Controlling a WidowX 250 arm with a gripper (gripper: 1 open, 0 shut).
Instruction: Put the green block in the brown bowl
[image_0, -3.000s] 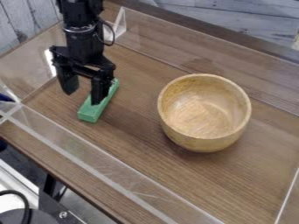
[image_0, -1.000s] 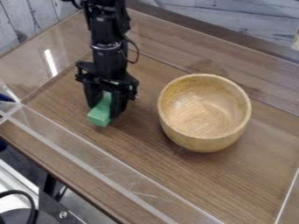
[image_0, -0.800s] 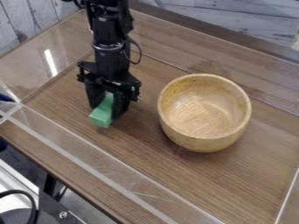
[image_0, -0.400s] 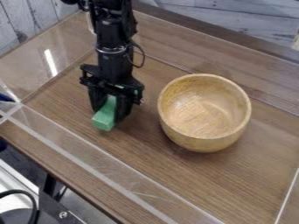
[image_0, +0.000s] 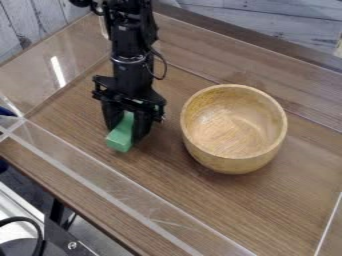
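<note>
The black arm comes straight down from the top. Its end effector (image_0: 128, 118) points down at the table (image_0: 80, 100) and is clamped on the green block (image_0: 123, 134). The block's low end sits on the table, left of the bowl (image_0: 234, 127). The bowl has nothing in it.

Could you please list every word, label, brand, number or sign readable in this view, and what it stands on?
None: no readable text shows on the green block, the brown bowl, the gripper, the table or the clear wall.
</note>
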